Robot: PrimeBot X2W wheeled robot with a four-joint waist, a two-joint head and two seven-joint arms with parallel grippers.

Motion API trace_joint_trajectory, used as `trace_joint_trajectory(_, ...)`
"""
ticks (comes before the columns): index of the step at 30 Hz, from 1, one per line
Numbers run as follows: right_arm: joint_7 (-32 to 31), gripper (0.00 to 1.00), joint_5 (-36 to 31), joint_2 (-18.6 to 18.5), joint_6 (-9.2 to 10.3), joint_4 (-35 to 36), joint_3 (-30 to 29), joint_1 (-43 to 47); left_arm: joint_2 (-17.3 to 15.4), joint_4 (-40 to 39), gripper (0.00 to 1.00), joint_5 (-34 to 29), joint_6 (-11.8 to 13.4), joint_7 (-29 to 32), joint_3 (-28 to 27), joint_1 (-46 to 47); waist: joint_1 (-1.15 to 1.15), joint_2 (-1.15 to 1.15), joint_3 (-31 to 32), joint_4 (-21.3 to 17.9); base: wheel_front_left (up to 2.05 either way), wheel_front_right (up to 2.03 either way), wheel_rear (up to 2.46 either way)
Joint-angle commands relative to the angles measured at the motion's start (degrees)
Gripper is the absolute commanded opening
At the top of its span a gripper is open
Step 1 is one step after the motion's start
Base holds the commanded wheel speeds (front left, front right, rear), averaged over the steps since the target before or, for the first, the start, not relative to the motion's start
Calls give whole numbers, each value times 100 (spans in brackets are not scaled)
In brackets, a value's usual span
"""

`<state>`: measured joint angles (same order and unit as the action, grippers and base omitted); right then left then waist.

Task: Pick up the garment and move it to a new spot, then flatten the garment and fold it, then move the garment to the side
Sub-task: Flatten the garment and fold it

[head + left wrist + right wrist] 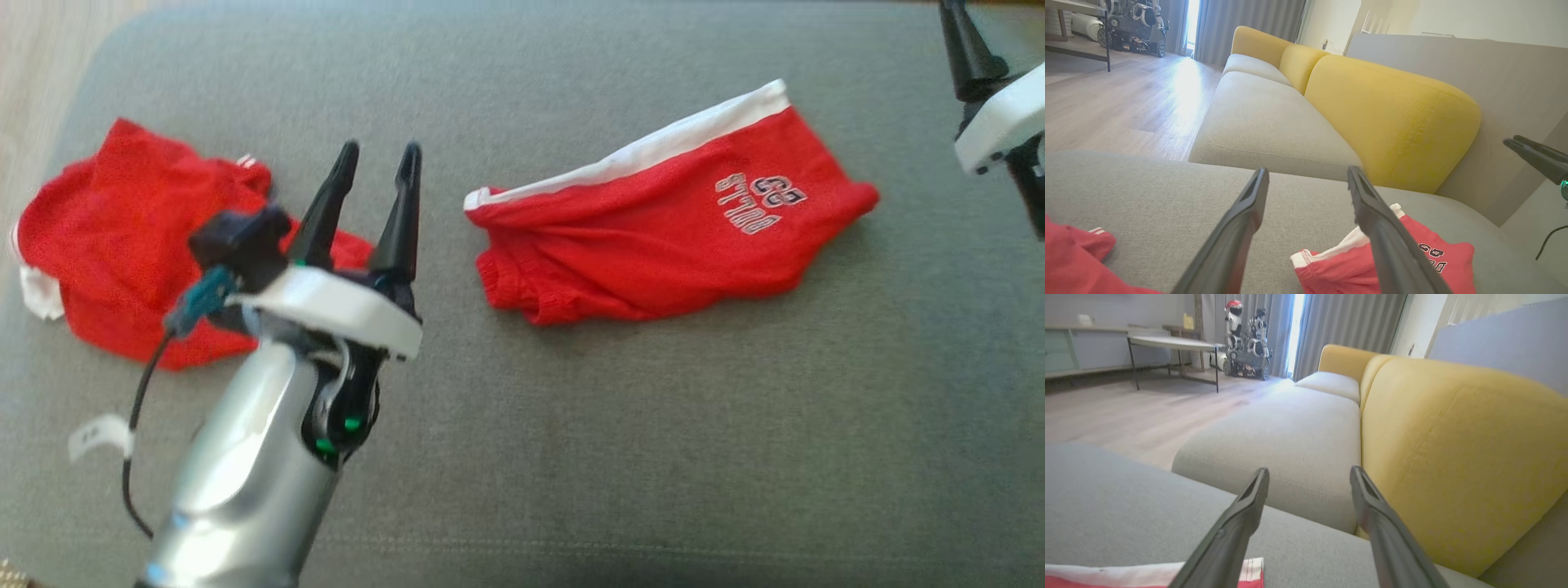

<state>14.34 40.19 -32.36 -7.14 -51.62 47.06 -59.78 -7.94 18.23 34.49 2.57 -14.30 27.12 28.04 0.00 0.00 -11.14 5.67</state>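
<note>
Two red garments lie on the grey sofa cushion (620, 425). One is spread at centre right, a garment (653, 245) with a white band and printed lettering. The other, a crumpled garment (114, 237), sits at the left. My left gripper (382, 159) hovers between them, open and holding nothing. From the left wrist the printed garment (1331, 269) lies under the right finger and the crumpled one (1069, 261) at the lower left. My right gripper (980, 73) is at the far right, past the printed garment. In its own view the right gripper (1309, 470) is open with the white band (1126, 573) at the lower left.
Yellow back cushions (1392, 114) run along the sofa's far side, beside a lighter grey seat (1265, 122). Wooden floor (1126, 102) lies beyond the cushion's left edge. A table (1171, 343) and another robot (1245, 343) stand far off by the curtains.
</note>
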Motion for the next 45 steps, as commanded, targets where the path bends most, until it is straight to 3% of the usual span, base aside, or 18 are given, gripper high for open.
trace_joint_trajectory(1,63,100,-208,34,-35,332,-370,277,-44,-323,100,-133,47,-69,-344,9,0,0,190,-144,0,0,0)
trace_joint_trajectory(7,64,100,-1245,309,-35,1352,-1877,1533,176,-767,100,-567,25,-69,-787,-665,0,0,430,-243,0,0,0)
trace_joint_trajectory(13,65,100,-2189,888,-35,2363,-3101,3100,399,-1161,100,-1024,-265,-70,-1223,-1460,0,0,573,-296,0,0,0)
trace_joint_trajectory(18,65,100,-2869,1465,-35,3005,-3745,4113,491,-1348,100,-1269,-468,-70,-1489,-2050,0,0,630,-334,0,0,0)
trace_joint_trajectory(23,-56,100,-3113,1814,-35,3273,-4044,4527,503,-1438,100,-1165,-482,-70,-1518,-2250,0,0,625,-341,0,0,0)
trace_joint_trajectory(31,-810,100,-2679,2339,-35,3290,-4404,4536,505,-1513,100,-1173,-442,-70,-1399,-2080,0,0,375,-227,0,0,0)
trace_joint_trajectory(39,-1624,100,-1792,2755,-35,2516,-5136,3928,505,-1367,100,-938,-314,-70,-1210,-1793,0,0,-130,112,0,0,0)
trace_joint_trajectory(45,-2163,100,-1076,2862,-35,2089,-5597,3401,505,-1338,100,-872,-301,-70,-1116,-1609,0,0,-466,373,0,0,0)
